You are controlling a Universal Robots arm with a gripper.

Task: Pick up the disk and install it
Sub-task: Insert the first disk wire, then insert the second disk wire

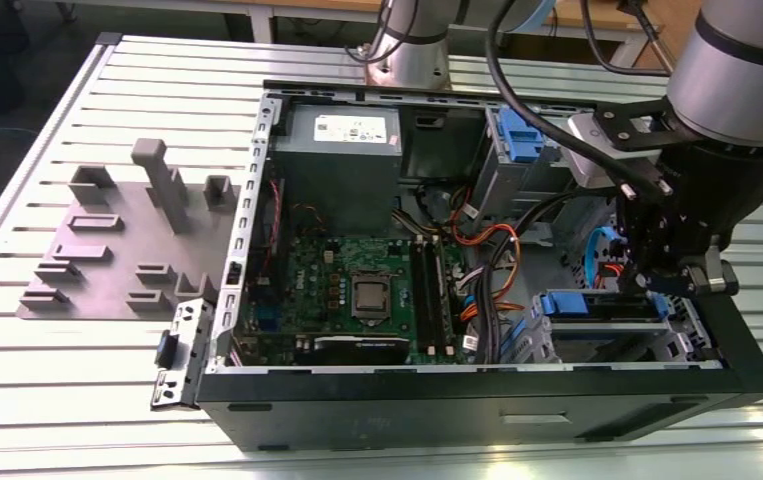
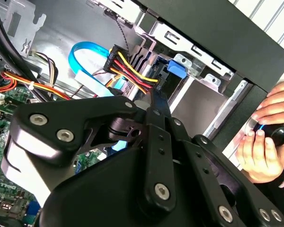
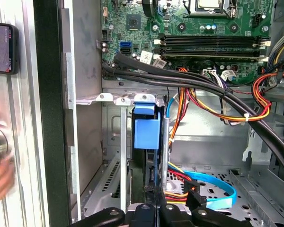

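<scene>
An open black computer case lies on a slatted metal table. Inside it sit a green circuit board and, farther back, a grey power supply. On the exterior view's left, just beside the case, rests a grey fixture plate.

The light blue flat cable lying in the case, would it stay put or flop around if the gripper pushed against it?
The light blue flat cable lies in a loose curved loop, so it would probably bend and spring aside rather than resist. It looks thin and light, so a nudge from the gripper beside it would likely shift it easily.
</scene>
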